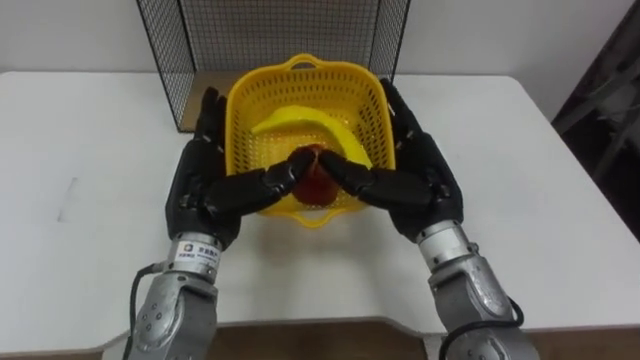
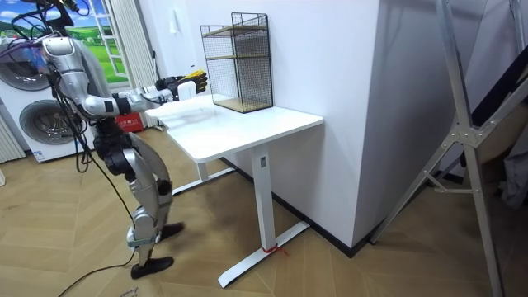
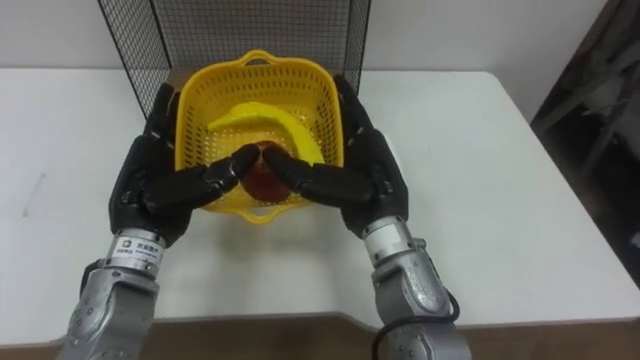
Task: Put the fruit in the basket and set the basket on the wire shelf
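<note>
Fingers of the left hand and right hand lay straight against the sides of the yellow basket, thumbs across its near rim, holding it in the air; a banana and a red fruit sat inside, before the wire shelf. The room view showed the robot at the white surface, a washing machine behind it

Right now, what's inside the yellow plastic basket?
A curved yellow banana and a red round fruit at the near wall. Fingers of the left hand and right hand cover part of it; what lies underneath is hidden.
</note>
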You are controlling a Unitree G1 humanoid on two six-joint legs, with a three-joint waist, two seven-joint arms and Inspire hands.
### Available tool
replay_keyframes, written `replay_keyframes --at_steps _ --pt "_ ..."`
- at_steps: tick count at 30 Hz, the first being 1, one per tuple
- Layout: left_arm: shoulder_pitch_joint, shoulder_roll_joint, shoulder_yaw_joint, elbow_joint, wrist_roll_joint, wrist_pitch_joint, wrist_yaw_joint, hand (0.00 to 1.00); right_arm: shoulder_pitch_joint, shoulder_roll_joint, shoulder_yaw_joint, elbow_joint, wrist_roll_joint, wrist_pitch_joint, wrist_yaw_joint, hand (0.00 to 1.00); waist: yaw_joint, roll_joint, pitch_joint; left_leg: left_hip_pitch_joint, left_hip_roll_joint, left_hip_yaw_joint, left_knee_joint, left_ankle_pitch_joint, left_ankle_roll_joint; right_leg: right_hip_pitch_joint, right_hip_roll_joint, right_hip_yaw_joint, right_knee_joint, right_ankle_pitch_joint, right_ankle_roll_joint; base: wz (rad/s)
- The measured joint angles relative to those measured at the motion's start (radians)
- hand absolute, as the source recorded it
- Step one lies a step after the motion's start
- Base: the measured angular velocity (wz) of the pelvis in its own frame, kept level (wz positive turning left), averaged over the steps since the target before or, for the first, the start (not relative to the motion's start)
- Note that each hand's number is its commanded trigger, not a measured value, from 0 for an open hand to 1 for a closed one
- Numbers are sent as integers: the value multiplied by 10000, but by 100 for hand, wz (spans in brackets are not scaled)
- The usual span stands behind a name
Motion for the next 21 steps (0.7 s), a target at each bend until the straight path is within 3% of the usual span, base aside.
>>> replay_keyframes --at_steps 1,2,5,9,11,12,13,14,15,16,18,19,21 --pt "-9 7 3 -6 -6 -35 -1 0 -29 -17 -10 -6 7 -8 24 0 -73 -113 -85 74 -163 43 -95 115 174 -6 -118 -9 -26 -59 134 9" --pt "-10 9 -7 -9 -15 -48 -12 0 -51 -49 -14 -16 45 -22 38 0 -65 -138 -78 84 -177 102 -82 208 281 8 -131 -14 -62 -72 179 0" --pt "-3 86 -9 -14 -16 -49 -23 0 -52 -70 -3 -18 70 -51 129 0 -51 -231 -25 40 -365 184 157 37 477 65 -322 5 -201 -78 332 -3" --pt "-17 67 -48 -26 -40 -62 -64 0 -58 -112 -31 -68 39 -64 126 0 -112 -277 14 15 -809 275 311 -440 645 14 -859 -7 297 -517 625 4" --pt "-17 38 -100 -29 -34 -80 -65 0 -67 -125 -31 -81 27 -139 121 0 -173 -328 24 69 -1067 324 500 -782 827 -54 -1221 -104 1030 -809 873 12" --pt "-19 21 -110 -32 -27 -104 -65 0 -82 -121 -29 -87 15 -173 114 0 -224 -393 56 188 -1264 396 498 -879 968 -402 -1550 -149 2045 -860 967 18" --pt "-24 42 -83 -42 -28 -140 -65 0 -99 -104 -33 -101 -57 -175 113 0 -279 -500 92 328 -1450 479 522 -964 1036 -873 -1886 -97 3281 -760 1023 16" --pt "-23 41 -57 -41 -29 -146 -65 0 -110 -105 -29 -101 -108 -175 113 0 -282 -543 114 419 -1535 500 532 -1020 1088 -1085 -2008 -25 3838 -614 1043 8" --pt "-22 36 -66 -39 -30 -146 -65 0 -100 -107 -23 -99 -198 -173 113 0 -246 -533 130 637 -1578 527 529 -1126 1158 -1401 -2119 72 4588 -147 1037 -11" --pt "-30 53 -63 -42 -26 -173 -64 0 -113 -88 -27 -99 -231 -180 113 0 -148 -466 156 886 -1524 575 452 -1237 1198 -1577 -2115 165 5075 438 1020 -16" --pt "-44 71 -69 -43 -21 -212 -63 0 -131 -68 -33 -99 -325 -192 114 0 -124 -303 159 1161 -1472 430 252 -1353 1236 -1761 -1981 134 5370 859 1024 -13" --pt "-103 71 -61 -43 -20 -285 -61 0 -217 -115 -42 -98 -308 -194 113 0 -104 -306 158 1297 -1421 409 76 -1364 1257 -1972 -1934 58 5294 515 1018 -3" --pt "-134 72 -63 -42 -24 -288 -62 0 -230 -128 -43 -97 -238 -197 114 0 -82 -148 258 1621 -1296 395 -178 -1373 1275 -2173 -1632 -98 4420 56 943 5"
